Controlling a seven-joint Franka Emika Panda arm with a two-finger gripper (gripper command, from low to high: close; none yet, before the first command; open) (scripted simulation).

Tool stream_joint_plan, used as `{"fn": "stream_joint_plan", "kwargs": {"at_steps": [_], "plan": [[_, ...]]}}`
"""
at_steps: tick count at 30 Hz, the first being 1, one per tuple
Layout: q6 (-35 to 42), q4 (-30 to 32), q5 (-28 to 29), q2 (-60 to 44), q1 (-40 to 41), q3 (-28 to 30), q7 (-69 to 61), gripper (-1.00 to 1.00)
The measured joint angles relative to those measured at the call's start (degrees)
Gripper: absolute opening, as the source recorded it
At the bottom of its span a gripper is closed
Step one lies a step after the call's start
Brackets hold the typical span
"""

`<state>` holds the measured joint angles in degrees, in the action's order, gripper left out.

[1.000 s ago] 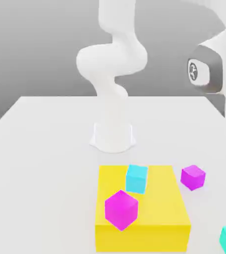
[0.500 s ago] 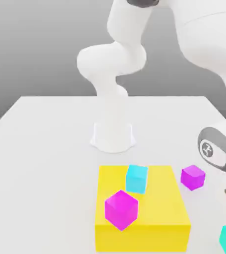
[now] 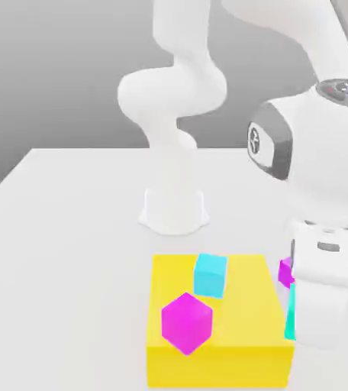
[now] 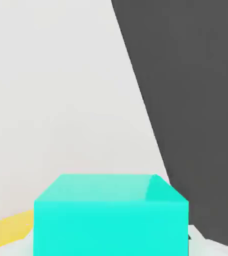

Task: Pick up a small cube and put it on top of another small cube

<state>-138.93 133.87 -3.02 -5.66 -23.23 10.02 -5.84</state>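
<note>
My gripper (image 3: 302, 319) hangs at the exterior view's right, just beside the yellow block, and is shut on a small cyan cube (image 3: 290, 313) (image 4: 111, 215); only a thin strip of that cube shows past the hand. A second cyan cube (image 3: 210, 275) and a larger magenta cube (image 3: 186, 322) rest on top of the yellow block (image 3: 238, 336). A small magenta cube (image 3: 285, 271) sits on the table behind the hand, mostly hidden by it.
The white table (image 3: 62, 252) carries the robot's base (image 3: 174, 210) at its middle. In the hand view a corner of the yellow block (image 4: 6, 230) lies close to the held cube, and the table edge (image 4: 141, 100) drops to dark floor.
The gripper came down at the front right, shut on the cyan cube that lay on the table there, and has carried it up and left to the yellow block's side.
</note>
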Motion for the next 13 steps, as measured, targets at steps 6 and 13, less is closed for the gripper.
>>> {"fn": "stream_joint_plan", "kwargs": {"at_steps": [6,13], "plan": [[3.7,5.6,3.9,9.9,7.6,3.1,10.6,-1.0],[-3.9,8.2,2.4,4.8,7.4,3.3,10.2,1.0]]}}
